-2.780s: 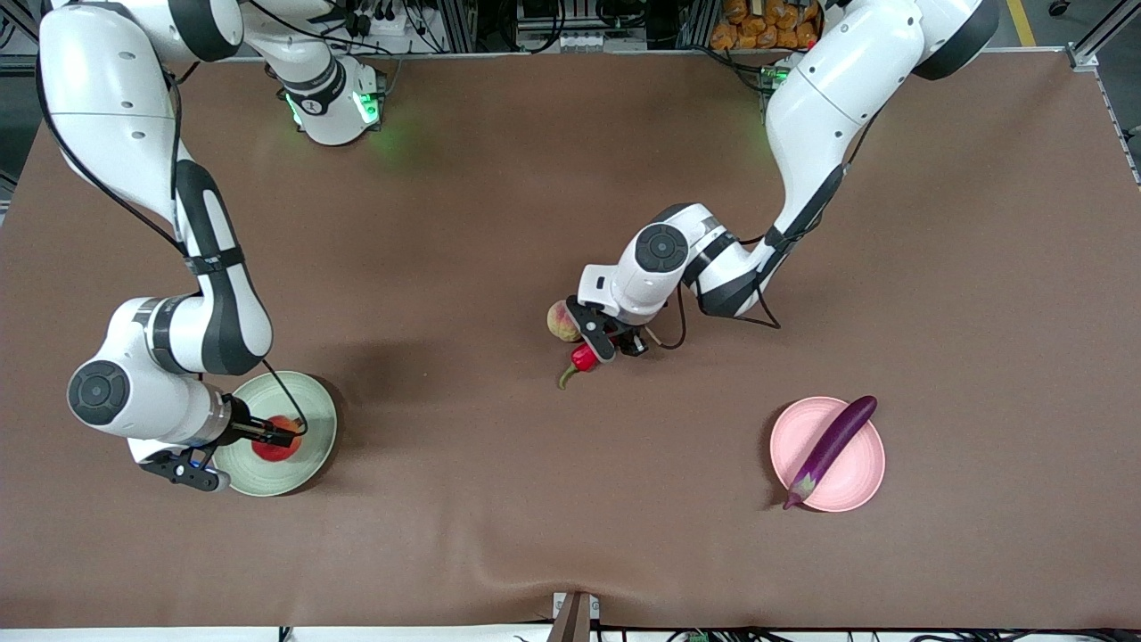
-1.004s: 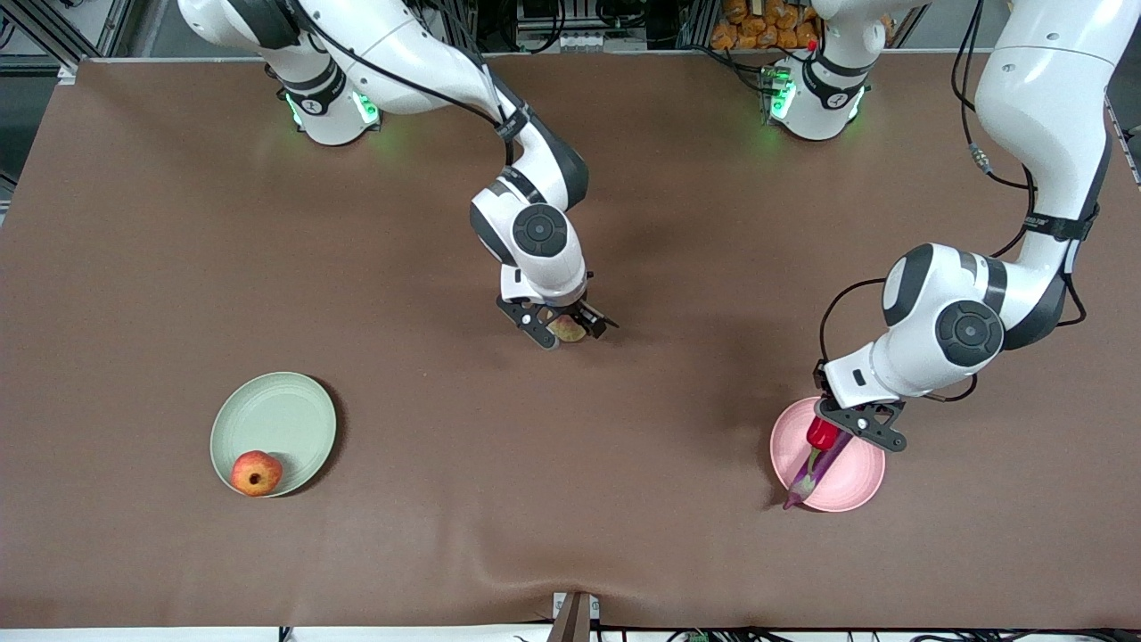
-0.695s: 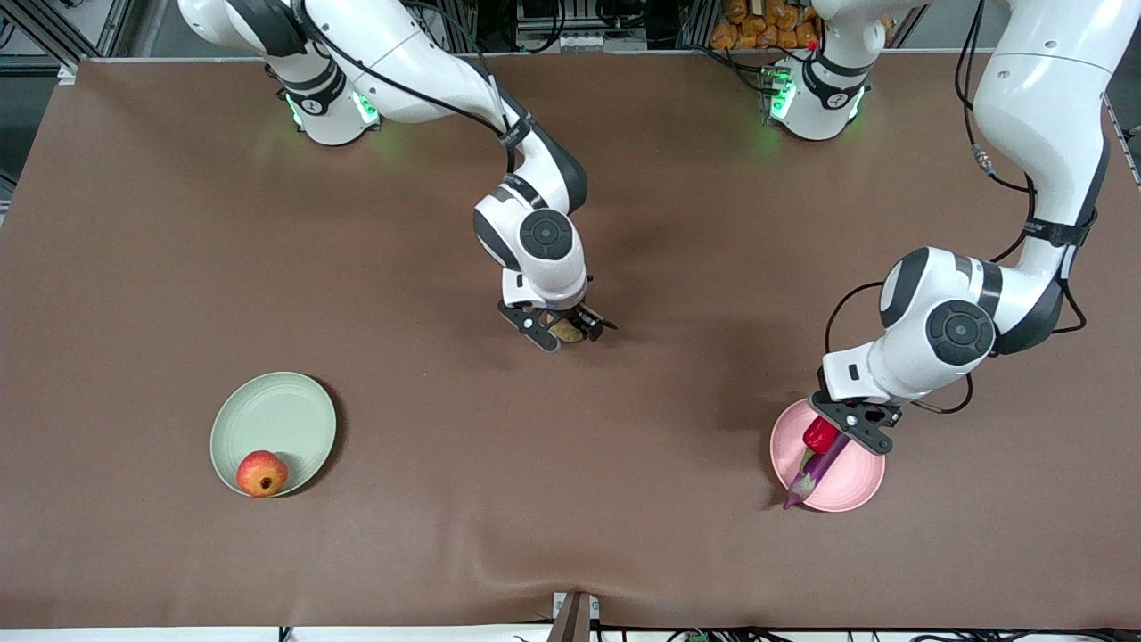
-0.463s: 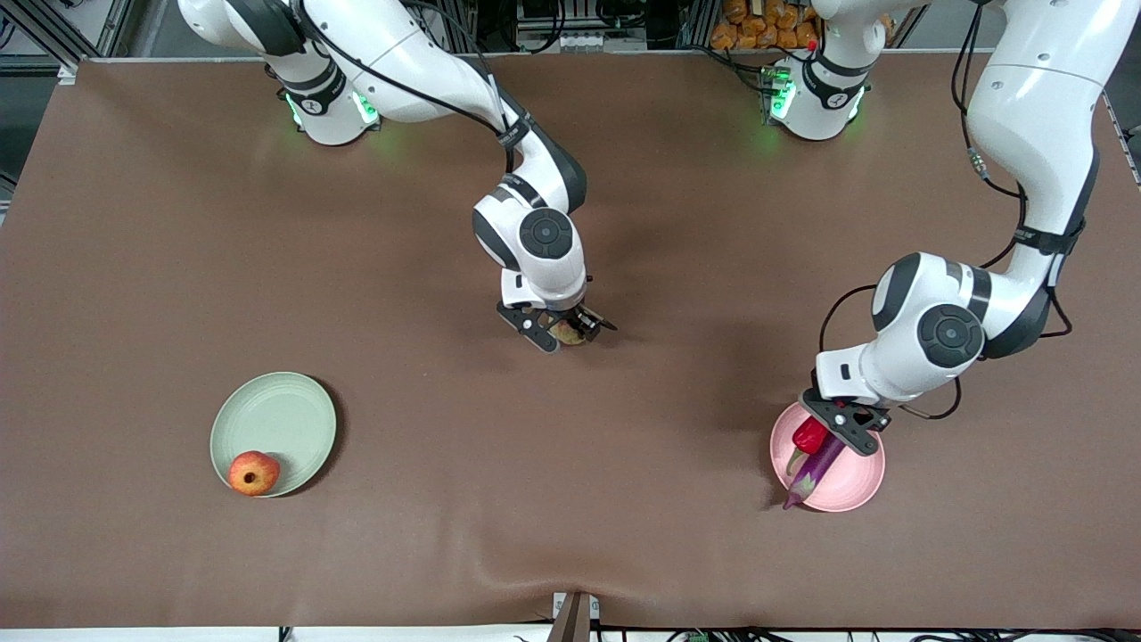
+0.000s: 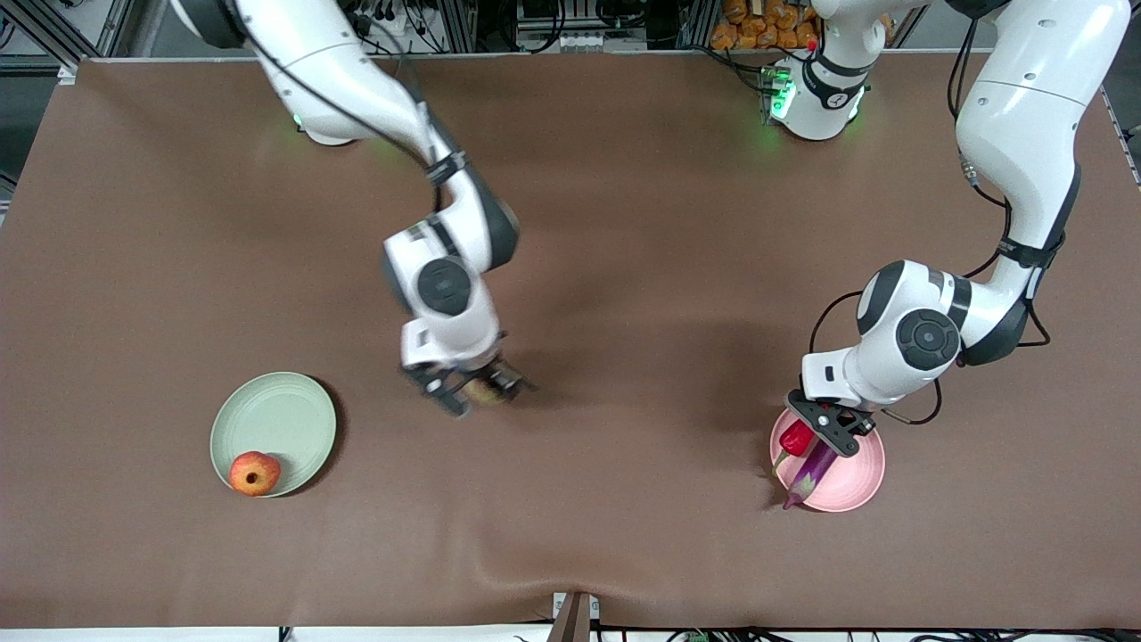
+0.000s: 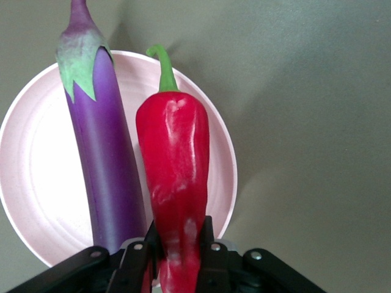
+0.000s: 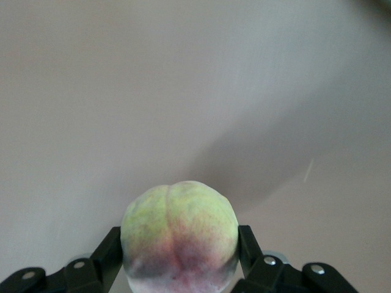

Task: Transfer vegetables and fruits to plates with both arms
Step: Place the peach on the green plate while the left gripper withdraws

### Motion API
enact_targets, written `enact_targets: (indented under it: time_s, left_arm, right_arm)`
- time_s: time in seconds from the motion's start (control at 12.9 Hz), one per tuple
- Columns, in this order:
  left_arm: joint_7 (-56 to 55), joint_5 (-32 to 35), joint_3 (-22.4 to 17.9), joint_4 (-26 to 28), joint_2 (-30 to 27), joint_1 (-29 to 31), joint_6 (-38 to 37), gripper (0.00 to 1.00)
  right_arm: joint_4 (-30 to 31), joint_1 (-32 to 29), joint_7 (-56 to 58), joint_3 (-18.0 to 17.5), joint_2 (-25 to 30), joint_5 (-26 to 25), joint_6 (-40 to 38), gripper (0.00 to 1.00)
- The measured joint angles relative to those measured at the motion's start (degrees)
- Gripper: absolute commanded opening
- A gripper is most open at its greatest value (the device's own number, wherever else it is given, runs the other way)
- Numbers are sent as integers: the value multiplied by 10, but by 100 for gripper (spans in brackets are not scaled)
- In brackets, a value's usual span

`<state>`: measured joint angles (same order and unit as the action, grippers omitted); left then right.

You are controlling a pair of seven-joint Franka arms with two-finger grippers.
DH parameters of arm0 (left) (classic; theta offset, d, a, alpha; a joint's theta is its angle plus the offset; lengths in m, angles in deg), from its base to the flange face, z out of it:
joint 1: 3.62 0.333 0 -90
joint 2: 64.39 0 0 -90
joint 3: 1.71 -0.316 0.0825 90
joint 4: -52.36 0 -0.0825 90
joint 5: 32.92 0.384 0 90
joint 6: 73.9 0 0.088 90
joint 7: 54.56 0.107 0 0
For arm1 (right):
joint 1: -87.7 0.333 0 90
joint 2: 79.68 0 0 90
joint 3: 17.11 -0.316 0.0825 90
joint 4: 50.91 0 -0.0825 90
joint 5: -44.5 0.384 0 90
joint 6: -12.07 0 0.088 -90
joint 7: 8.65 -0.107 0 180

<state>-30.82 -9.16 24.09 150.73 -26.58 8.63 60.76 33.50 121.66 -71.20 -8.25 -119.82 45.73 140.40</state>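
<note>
Brown matte cloth covers the table [image 5: 624, 499], and over its middle stretch, between the two plates, the right arm's black two-finger gripper [image 5: 477, 390] hangs in the air with its fingers clamped on the round yellowish-pink fuzzy peach [image 5: 483, 392]. The right wrist view shows that peach [image 7: 179, 238] pinched between both black fingers [image 7: 107, 251], with bare tabletop under it. Toward the right arm's end of the table sits the round shallow pale green plate [image 5: 267, 412], and the round red apple-sized fruit with a small dark crown [image 5: 254, 473] rests in it at the rim nearest the front camera. Toward the left arm's end lies the round shallow pale pink plate [image 5: 860, 486], with the long slim glossy purple eggplant [image 5: 809, 474] lying across it, its pale stem end poking out over the rim. The left arm's black gripper [image 5: 807, 434] is over the pink plate, closed on the shiny red chili pepper with a green stem [image 5: 793, 439]. In the left wrist view the chili pepper [image 6: 174, 183] is squeezed between the two fingers [image 6: 137, 259] and runs alongside the eggplant [image 6: 104, 159] above the plate [image 6: 36, 183], green stem pointing away from the gripper; whether the pepper touches the plate cannot be told.
</note>
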Motion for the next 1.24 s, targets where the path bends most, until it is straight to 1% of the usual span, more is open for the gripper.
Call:
enact_targets:
  time_s: [0.08,0.23,0.39,0.54,0.62,0.69,0.77,0.85,0.93,1.16,1.24]
  left_arm:
    - [0,0,0,0,0,1,0,100]
    - [2,0,0,-1,0,1,1,100]
    - [15,0,0,-3,0,2,2,100]
    - [21,-1,1,-11,-6,5,4,100]
    - [21,-16,5,-16,-16,13,3,100]
    - [21,-53,16,-20,-32,26,-3,100]
    - [22,-93,27,-24,-52,40,-18,100]
    - [22,-125,33,-31,-73,50,-44,100]
    - [21,-146,35,-49,-92,54,-86,100]
    - [-8,-192,39,-140,-122,56,-251,100]
    - [-26,-199,40,-168,-127,56,-295,100]
  right_arm:
    - [-5,-24,66,22,2,-1,0,56]
    - [-13,-64,201,69,2,-1,0,57]
    - [-16,-104,302,90,3,-3,-1,58]
    - [-14,-128,353,106,2,-10,-9,58]
    - [-8,-131,364,117,2,-12,-14,58]
    - [1,-131,368,129,3,-13,-16,58]
    - [13,-131,373,139,5,-14,-17,60]
    - [28,-132,382,148,11,-14,-17,61]
    - [47,-133,393,154,20,-14,-17,62]
    - [104,-137,404,157,44,-14,-15,65]
    - [115,-137,404,156,45,-14,-4,88]
